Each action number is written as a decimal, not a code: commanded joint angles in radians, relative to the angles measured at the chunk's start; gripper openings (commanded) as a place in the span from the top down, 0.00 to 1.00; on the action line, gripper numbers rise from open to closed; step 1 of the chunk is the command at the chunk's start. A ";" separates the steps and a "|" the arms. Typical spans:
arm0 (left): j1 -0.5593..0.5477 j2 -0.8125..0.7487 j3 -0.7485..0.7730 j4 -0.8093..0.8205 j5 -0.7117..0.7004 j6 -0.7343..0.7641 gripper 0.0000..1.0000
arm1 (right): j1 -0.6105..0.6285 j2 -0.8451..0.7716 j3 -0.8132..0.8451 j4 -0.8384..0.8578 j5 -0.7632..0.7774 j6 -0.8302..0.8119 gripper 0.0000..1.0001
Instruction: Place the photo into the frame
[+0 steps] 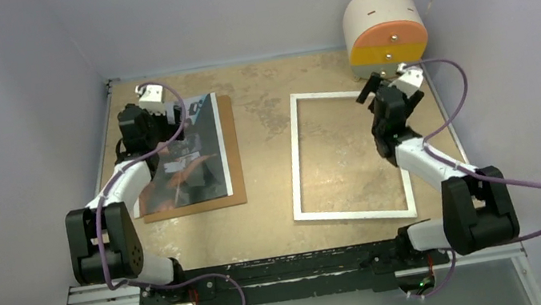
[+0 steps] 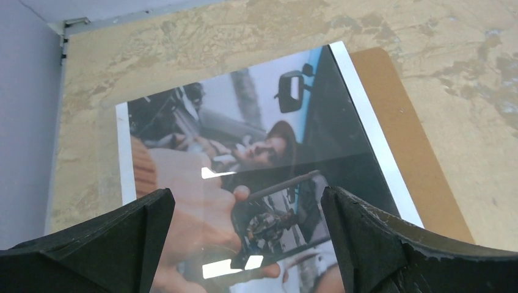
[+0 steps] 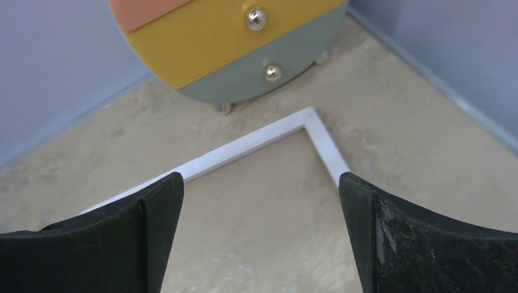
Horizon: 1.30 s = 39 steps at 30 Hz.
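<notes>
The photo (image 1: 192, 160), a glossy dark print with a white border, lies flat on a brown hardboard sheet (image 1: 231, 150) at the left of the table. My left gripper (image 1: 171, 139) hovers over the photo's left part, open and holding nothing. In the left wrist view the photo (image 2: 244, 134) fills the space beyond the open left gripper (image 2: 246, 198). The frame (image 1: 294, 157), thin and silver-white, lies flat at the right. My right gripper (image 1: 383, 85) hangs open above its far right corner. In the right wrist view that corner of the frame (image 3: 244, 146) shows beyond the open right gripper (image 3: 261, 183).
A round drawer unit (image 1: 384, 26) with orange and yellow fronts stands at the back right, just beyond the frame; its knobbed fronts (image 3: 232, 43) fill the top of the right wrist view. Grey walls enclose the table on three sides. The hardboard (image 2: 397, 116) sticks out right of the photo.
</notes>
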 commanded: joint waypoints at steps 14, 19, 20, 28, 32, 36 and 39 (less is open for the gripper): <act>0.031 -0.056 0.188 -0.543 0.214 0.021 0.01 | 0.445 0.369 0.592 -0.937 -0.034 0.317 0.01; 0.030 -0.056 0.183 -0.567 0.224 0.029 0.01 | 0.544 0.540 0.758 -1.082 0.032 0.356 0.01; 0.031 -0.055 0.182 -0.571 0.227 0.029 0.01 | 0.558 0.574 0.790 -1.117 0.046 0.363 0.03; 0.031 -0.042 0.192 -0.617 0.242 0.029 0.01 | 0.614 0.675 0.848 -1.183 0.098 0.419 0.07; 0.030 -0.046 0.191 -0.629 0.243 0.029 0.01 | 0.615 0.682 0.827 -1.161 0.066 0.428 0.13; 0.030 -0.062 0.192 -0.637 0.251 0.027 0.01 | 0.615 0.691 0.796 -1.119 0.013 0.438 0.25; 0.029 -0.075 0.197 -0.645 0.255 0.025 0.01 | 0.615 0.688 0.767 -1.080 -0.022 0.439 0.28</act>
